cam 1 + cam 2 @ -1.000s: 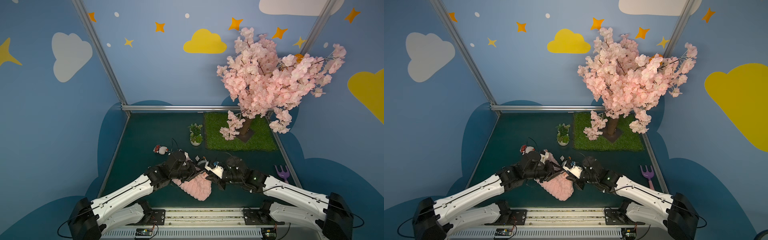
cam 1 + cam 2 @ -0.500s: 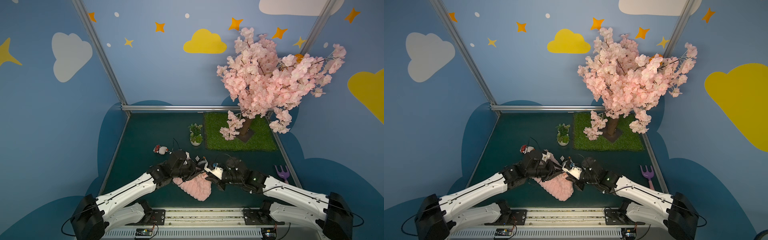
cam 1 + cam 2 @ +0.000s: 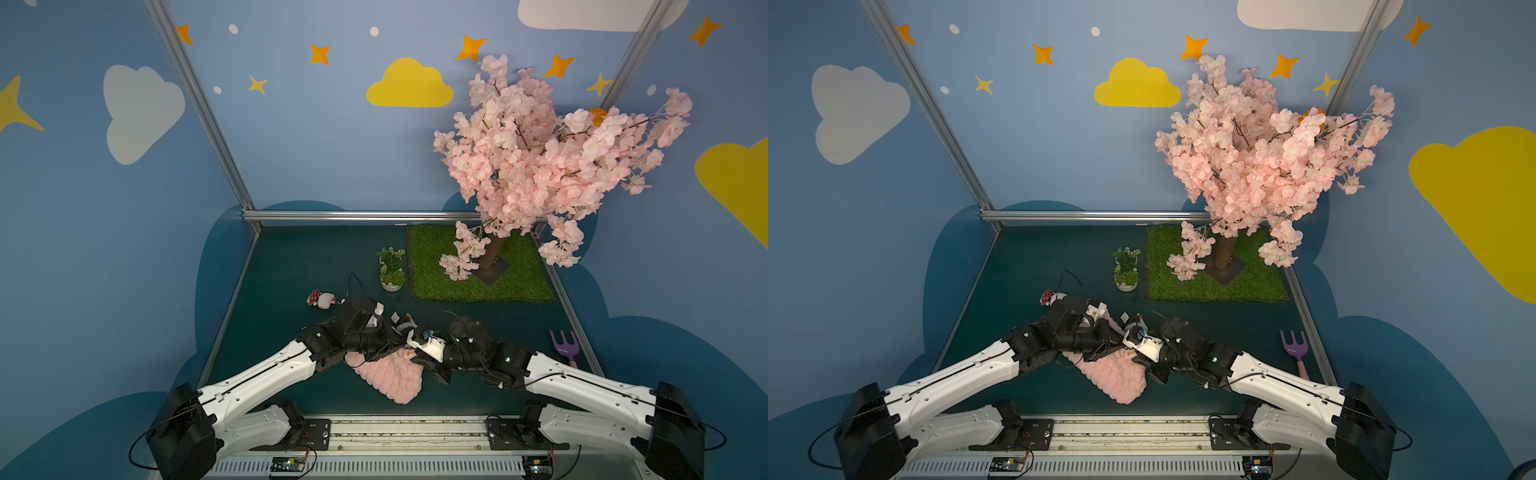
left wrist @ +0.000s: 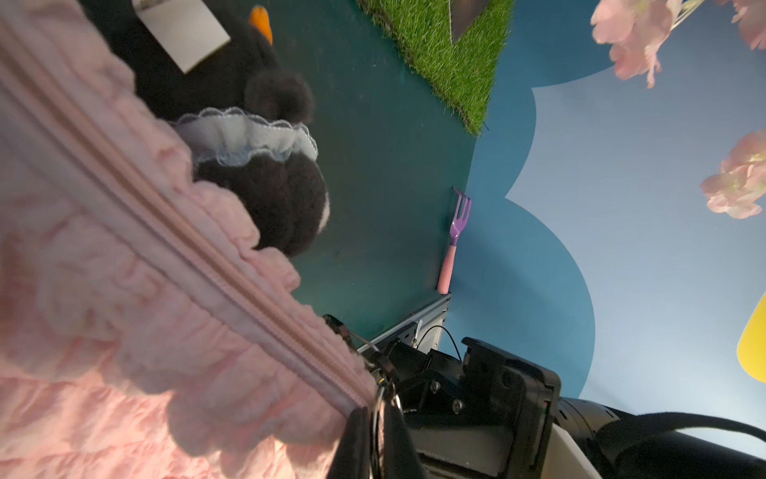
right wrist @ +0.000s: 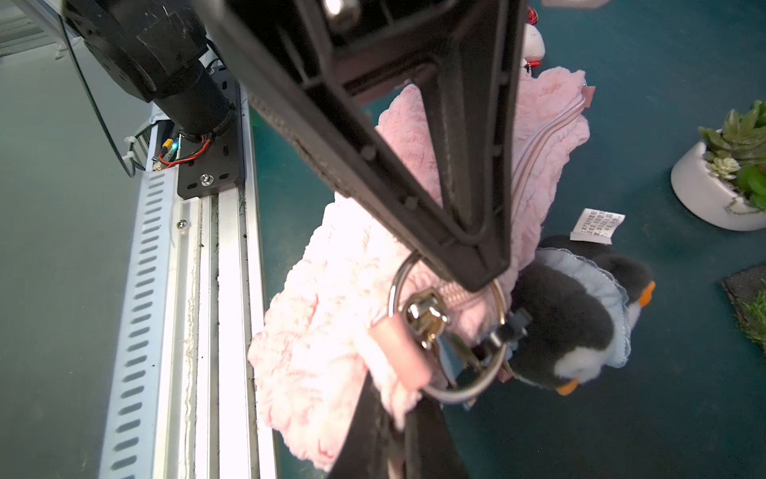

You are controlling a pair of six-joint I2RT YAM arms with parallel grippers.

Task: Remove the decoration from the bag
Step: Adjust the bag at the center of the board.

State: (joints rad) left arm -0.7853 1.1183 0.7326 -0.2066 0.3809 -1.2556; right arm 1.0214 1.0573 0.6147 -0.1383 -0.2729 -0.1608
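Observation:
The pink quilted bag [image 3: 390, 376] [image 3: 1115, 374] lies near the table's front, zip [image 4: 174, 232] shut. A metal ring [image 5: 452, 394] at its corner carries the decoration, a black penguin plush [image 5: 572, 323] [image 4: 265, 182] with a blue lace collar and a white tag; it rests on the table beside the bag. My left gripper [image 4: 375, 419] [image 5: 476, 278] is closing on the ring's upper arc. My right gripper [image 5: 393, 427] is shut on the bag's corner fabric just below the ring. In both top views the two grippers meet over that corner, hiding it.
A purple and pink toy rake [image 3: 565, 347] lies at the right edge. A white succulent pot [image 3: 391, 276], a grass mat [image 3: 519, 282] with the blossom tree [image 3: 540, 158] stand behind. A small white and red plush [image 3: 322, 299] lies to the left. The metal rail [image 5: 224, 290] runs along the front.
My left gripper's jaws have nearly closed on the metal ring. The right gripper has kept its hold on the bag's corner; bag and penguin have barely shifted.

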